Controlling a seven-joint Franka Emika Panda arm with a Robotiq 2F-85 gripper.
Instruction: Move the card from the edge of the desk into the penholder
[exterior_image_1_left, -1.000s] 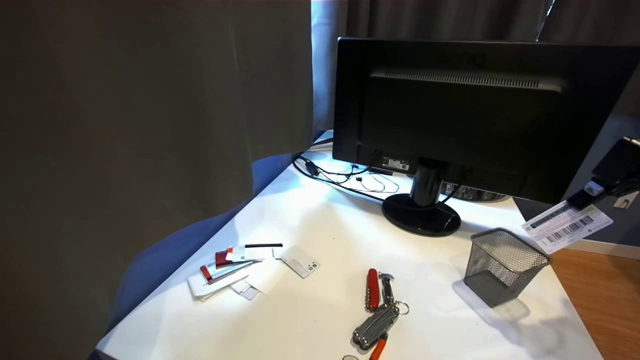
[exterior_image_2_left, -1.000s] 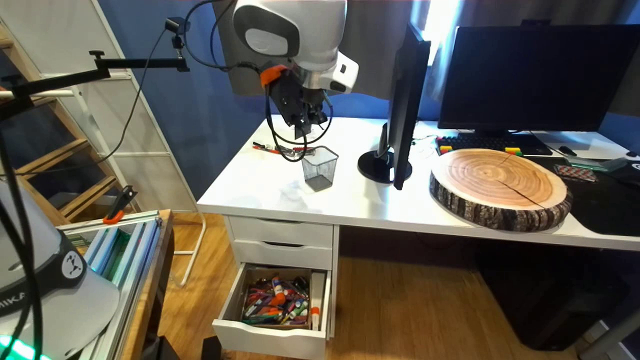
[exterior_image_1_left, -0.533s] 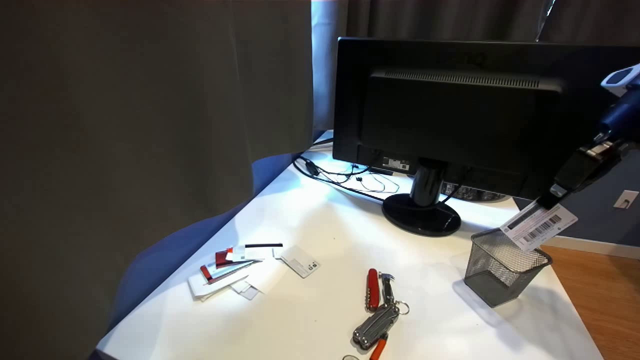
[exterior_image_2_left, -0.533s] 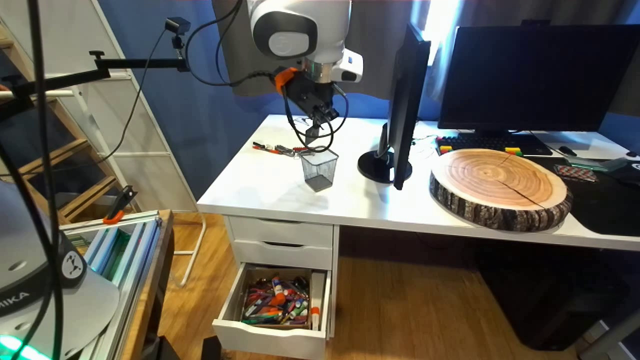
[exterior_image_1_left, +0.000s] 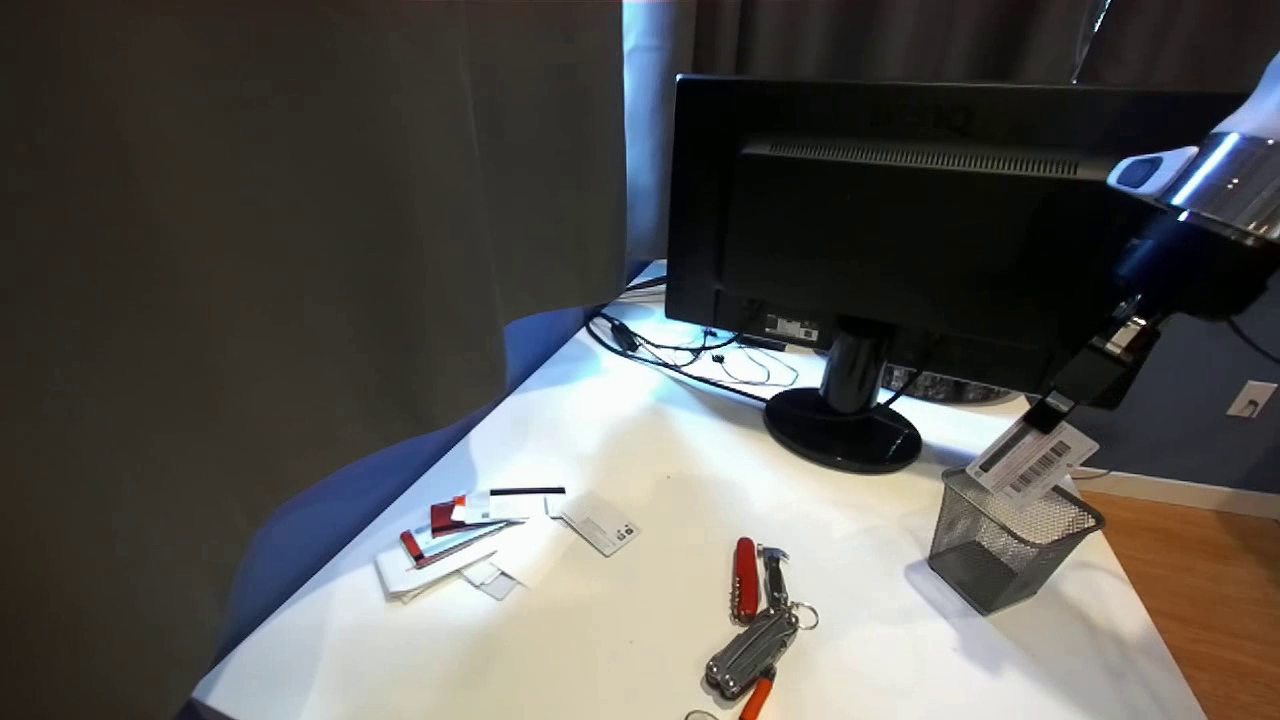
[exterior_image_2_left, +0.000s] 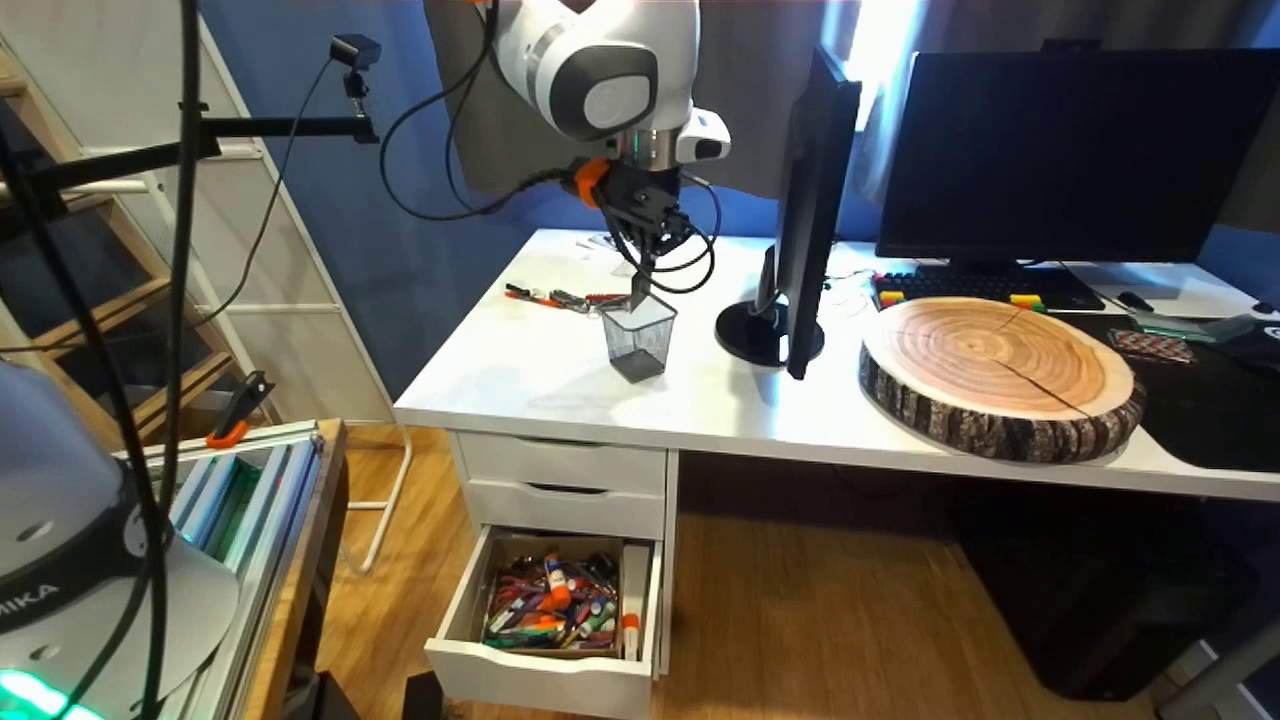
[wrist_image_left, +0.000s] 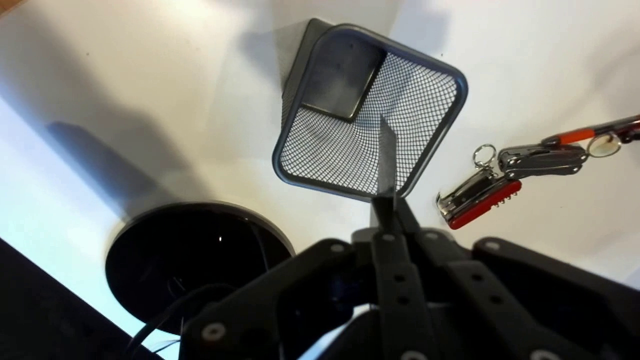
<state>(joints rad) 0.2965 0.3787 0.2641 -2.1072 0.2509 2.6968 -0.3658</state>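
While the black gripper (wrist_image_left: 391, 202) pinches the thin white rectangular card (exterior_image_1_left: 1035, 463) aslant over the square grey wire-mesh penholder (exterior_image_1_left: 985, 562), in an exterior view smooth white desk (exterior_image_1_left: 870, 610) spreads from it toward ten o'clock, edge near at three.

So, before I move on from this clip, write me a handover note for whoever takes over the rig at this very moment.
Gripper: shut on the card, at its upper edge.
Card: held tilted, clear of the desk, and over the opening of the penholder in the wrist view. Can't tell whether its lower edge is below the rim.
Penholder: upright on the desk.
Done: card picked up and brought to the penholder.
Left: lower it in, open the gripper, back away.
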